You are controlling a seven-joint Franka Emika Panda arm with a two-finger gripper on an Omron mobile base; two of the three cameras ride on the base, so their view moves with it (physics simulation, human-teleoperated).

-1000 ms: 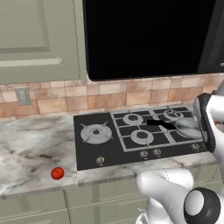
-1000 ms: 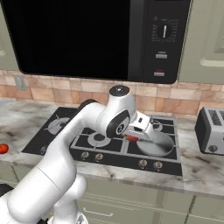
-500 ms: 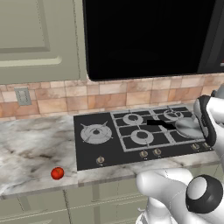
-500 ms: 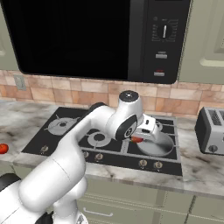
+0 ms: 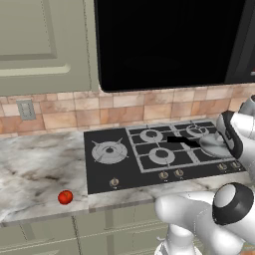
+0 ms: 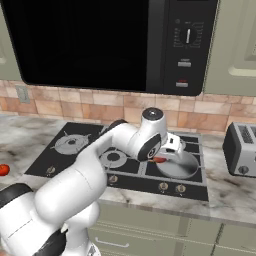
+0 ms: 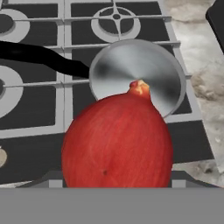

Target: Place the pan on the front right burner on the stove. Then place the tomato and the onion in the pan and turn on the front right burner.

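Pan (image 7: 138, 74), a shiny silver-grey round shallow one with a straight black stick handle (image 7: 39, 57), sits on the grey wire grate at the right end of the black glass gas stove (image 5: 124, 172), over the front right burner, which its base hides. In the hand view it lies just beyond and below a large red-skinned round onion (image 7: 117, 142) with a small orange tip, which covers the near edge of the pan's rim. The pincer (image 6: 161, 159) of the white arm hangs over the pan's left side in the right base view, with the onion showing as a small red patch (image 6: 159, 160) between its jaws; the jaws stand wide apart around the onion and appear to be clamped on it, though the fingertips themselves are hidden behind it. The pan's handle points away toward the middle burners.

Small silver knobs (image 5: 171, 174) run along the stove's front edge. Grey-veined marble counter (image 5: 35, 169) spreads to both sides. A small red round tomato (image 5: 65, 197) lies on the counter well to the left of the stove, near the front edge. A dark grey toaster (image 6: 241, 149) stands on the counter to the right. Behind runs a tan tile backsplash (image 5: 74, 109) with a wall outlet (image 5: 26, 109), under a black microwave (image 6: 100, 42) and pale green cabinets (image 5: 42, 45).
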